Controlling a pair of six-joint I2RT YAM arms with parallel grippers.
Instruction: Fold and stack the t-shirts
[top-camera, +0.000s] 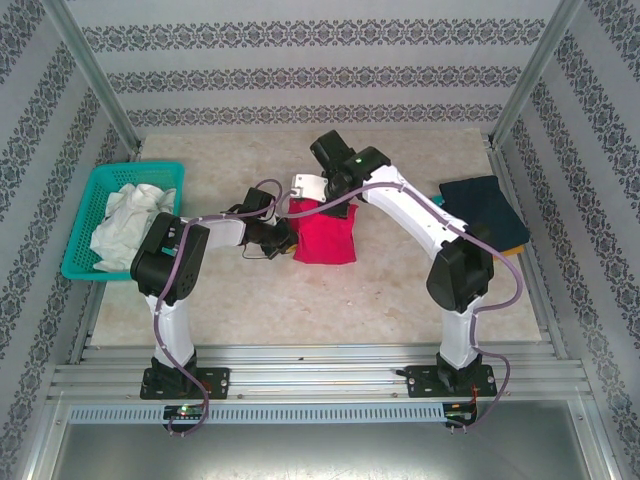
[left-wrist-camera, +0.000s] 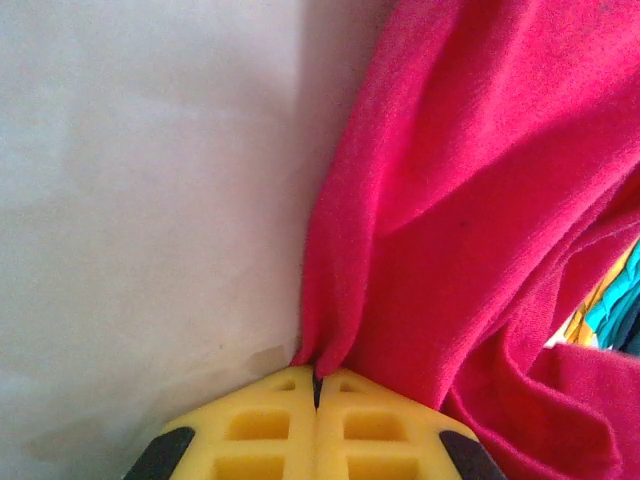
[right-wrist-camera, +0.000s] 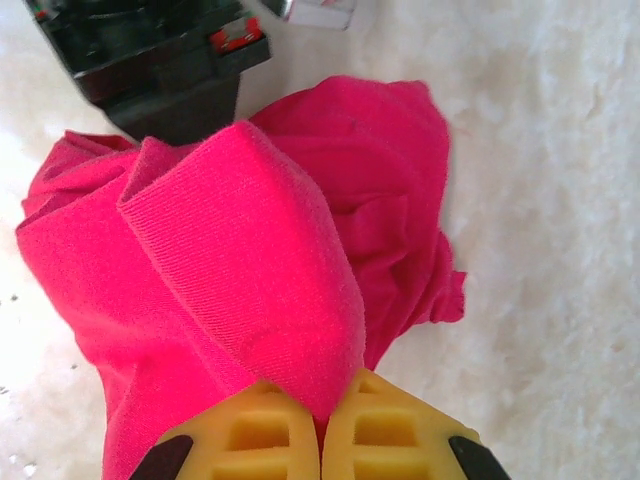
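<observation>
Counting in the top view, I see one crimson-pink shirt (top-camera: 325, 242) bunched mid-frame and one navy shirt (top-camera: 485, 205) at the right desk edge, lying over an orange shirt (top-camera: 514, 251) that shows just a sliver. My left hand (left-wrist-camera: 317, 385) and right hand (right-wrist-camera: 320, 400) are both clamped onto pink cloth. Bare desk (top-camera: 300, 310) lies open below the pink bundle, whose long axis runs roughly top-to-bottom.

right end effector (right-wrist-camera: 318, 425) pinches crimson-pink t-shirt (right-wrist-camera: 250, 280) fold; cloth bunched on pale table (right-wrist-camera: 550, 200).
</observation>
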